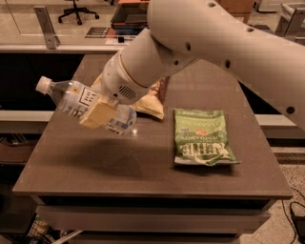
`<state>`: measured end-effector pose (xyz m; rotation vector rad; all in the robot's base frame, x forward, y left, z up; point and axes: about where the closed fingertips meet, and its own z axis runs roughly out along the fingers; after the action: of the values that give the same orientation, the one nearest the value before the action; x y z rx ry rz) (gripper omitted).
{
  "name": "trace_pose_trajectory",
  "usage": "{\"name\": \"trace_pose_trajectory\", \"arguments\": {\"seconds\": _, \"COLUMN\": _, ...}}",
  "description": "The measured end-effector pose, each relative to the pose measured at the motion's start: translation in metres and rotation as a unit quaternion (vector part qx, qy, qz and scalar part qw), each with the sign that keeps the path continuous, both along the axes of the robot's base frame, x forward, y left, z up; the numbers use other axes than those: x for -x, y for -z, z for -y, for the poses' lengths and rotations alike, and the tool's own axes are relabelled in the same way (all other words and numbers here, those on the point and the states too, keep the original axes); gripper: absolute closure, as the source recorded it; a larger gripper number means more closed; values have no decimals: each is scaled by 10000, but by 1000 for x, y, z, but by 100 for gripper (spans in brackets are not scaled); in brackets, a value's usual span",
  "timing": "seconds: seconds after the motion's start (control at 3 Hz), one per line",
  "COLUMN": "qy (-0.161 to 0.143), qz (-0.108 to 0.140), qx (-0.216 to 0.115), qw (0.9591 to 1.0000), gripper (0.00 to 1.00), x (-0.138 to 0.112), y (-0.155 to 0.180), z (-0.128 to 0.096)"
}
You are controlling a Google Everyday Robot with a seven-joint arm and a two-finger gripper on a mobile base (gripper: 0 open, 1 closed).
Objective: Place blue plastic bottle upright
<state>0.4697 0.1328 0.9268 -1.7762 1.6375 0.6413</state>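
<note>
Blue plastic bottle (71, 97), small and clear with a white cap, is hanging tilted above the left side of the dark brown table (95, 162), its cap pointing up-left. Your gripper (97, 113) is clamping around its middle, the white arm (200, 38) slanting down from the upper right; a green chip bag (202, 138) is lying flat nearby.

Brown table (95, 164): one green chip bag (202, 138), flat, right of centre; one tan snack bag (151, 107) near the middle (partly hidden). Background: office chair (76, 8), far left.
</note>
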Motion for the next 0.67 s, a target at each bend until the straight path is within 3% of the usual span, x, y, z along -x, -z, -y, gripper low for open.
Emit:
{"name": "trace_pose_trajectory", "arguments": {"seconds": 0.33, "qy": -49, "qz": 119, "qx": -669, "qw": 9977, "gripper": 100, "x": 11, "y": 3, "z": -8}}
{"name": "trace_pose_trajectory", "arguments": {"seconds": 0.67, "qy": 153, "qz": 156, "qx": -1224, "qw": 9922, "gripper": 100, "x": 17, "y": 10, "z": -10}}
